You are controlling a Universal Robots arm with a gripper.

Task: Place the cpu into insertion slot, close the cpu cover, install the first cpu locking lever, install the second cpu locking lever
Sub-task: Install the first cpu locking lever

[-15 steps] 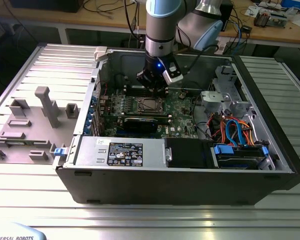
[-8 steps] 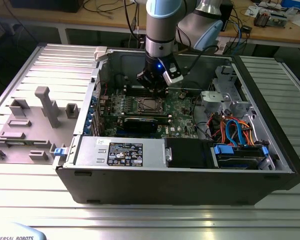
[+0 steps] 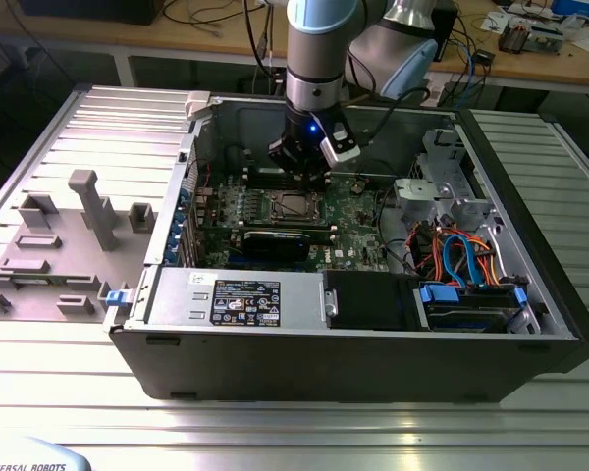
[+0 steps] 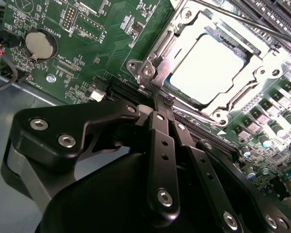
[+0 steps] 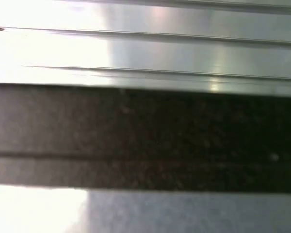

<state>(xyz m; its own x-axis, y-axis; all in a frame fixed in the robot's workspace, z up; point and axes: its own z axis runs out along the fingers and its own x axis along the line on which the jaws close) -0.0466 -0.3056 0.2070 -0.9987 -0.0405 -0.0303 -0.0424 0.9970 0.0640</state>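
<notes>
Second wrist view shows the silvery square cpu (image 4: 211, 68) seated in the metal-rimmed insertion slot (image 4: 153, 65), thin silvery frame cover (image 4: 233, 104) closed over it; black hand (image 4: 165, 104) clenched, pressing beside the rim, probably working a lever.

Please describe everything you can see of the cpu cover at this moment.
The cpu cover is a thin, shiny silvery metal frame with a square opening in its middle. In the second wrist view it lies closed and flat over the cpu, whose pale top shows through the opening. It sits on the green motherboard, and the gripper is at its edge, jaws together. In the exterior view the cover lies below the gripper.
</notes>
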